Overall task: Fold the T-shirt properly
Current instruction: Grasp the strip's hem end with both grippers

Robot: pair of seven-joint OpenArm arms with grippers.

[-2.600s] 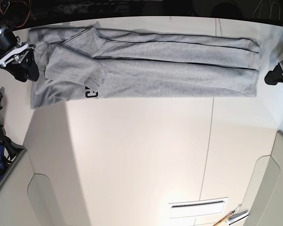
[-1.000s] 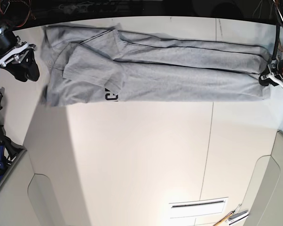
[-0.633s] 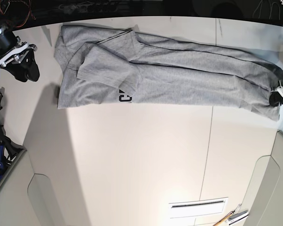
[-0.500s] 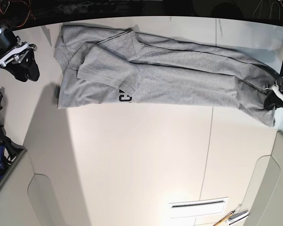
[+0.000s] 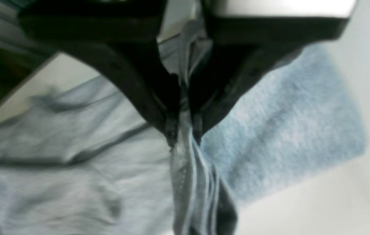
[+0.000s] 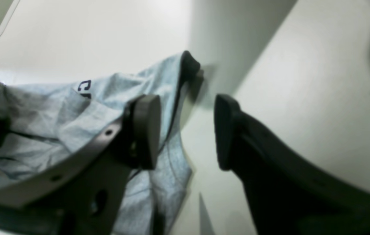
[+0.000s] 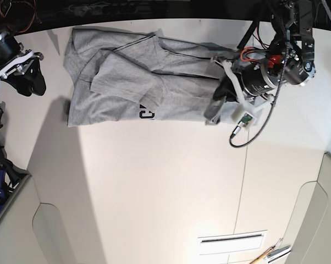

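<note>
The T-shirt (image 7: pixel 154 82) lies along the far side of the worktop (image 7: pixel 165 187), already narrowed into a long band, sleeve folded in, a scrap of black lettering (image 7: pixel 147 114) peeking out on the near edge. Its hem end is up off the surface, bunched in the left hand (image 7: pixel 216 102), which sits over the middle of the band. The left wrist view shows both fingers pressed together on a thick pleat of grey cloth, loose fabric draping below them.

Judgement here: this is the lengthwise fold, hem carried toward the collar. To do it well, the carry should run straight along the band's own line, low enough that the lifted layer rolls over itself and does not drag the lower layer. The hem should land square with the shoulder edge, side edges stacked, then let go only once the cloth is flat.

Over at the collar end, the right hand (image 7: pixel 23 77) waits beside the cloth on the worktop, fingers spread, nothing between them. It could pin that end if the lower layer starts sliding
</note>
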